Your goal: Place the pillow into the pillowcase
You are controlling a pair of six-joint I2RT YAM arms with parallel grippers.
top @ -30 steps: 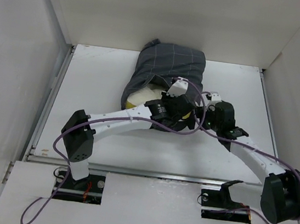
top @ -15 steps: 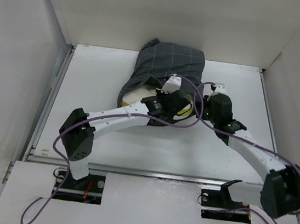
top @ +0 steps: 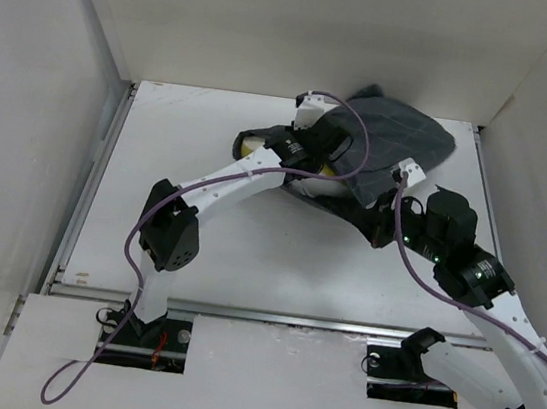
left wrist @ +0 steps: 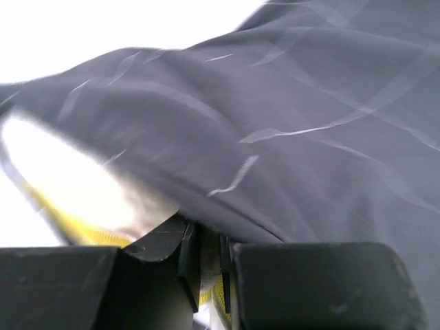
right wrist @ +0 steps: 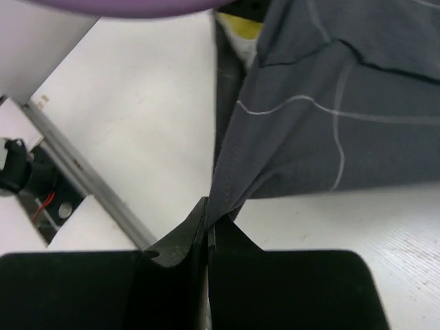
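Note:
The dark grid-checked pillowcase [top: 398,140] lies bunched at the back right of the table, stretched toward the near right. The cream pillow [top: 251,145] shows at its open left end, and its yellow edge shows under the left wrist. My left gripper [top: 325,161] is at the opening, shut on the pillow's cream and yellow edge [left wrist: 206,251] under the pillowcase cloth [left wrist: 309,137]. My right gripper [top: 374,223] is shut on the pillowcase hem [right wrist: 227,196], pulling it taut. In the right wrist view the pillowcase [right wrist: 330,103] fans up from the right gripper [right wrist: 208,220], with a bit of the pillow [right wrist: 240,27] at the top.
The white table [top: 198,245] is boxed in by white walls on the left, back and right. A metal rail [top: 239,311] runs along its near edge. A purple cable [top: 359,165] loops from the left arm over the pillowcase.
The left arm has moved a little toward the back and the pillowcase swung right. The right gripper went from open to shut on the hem and rose.

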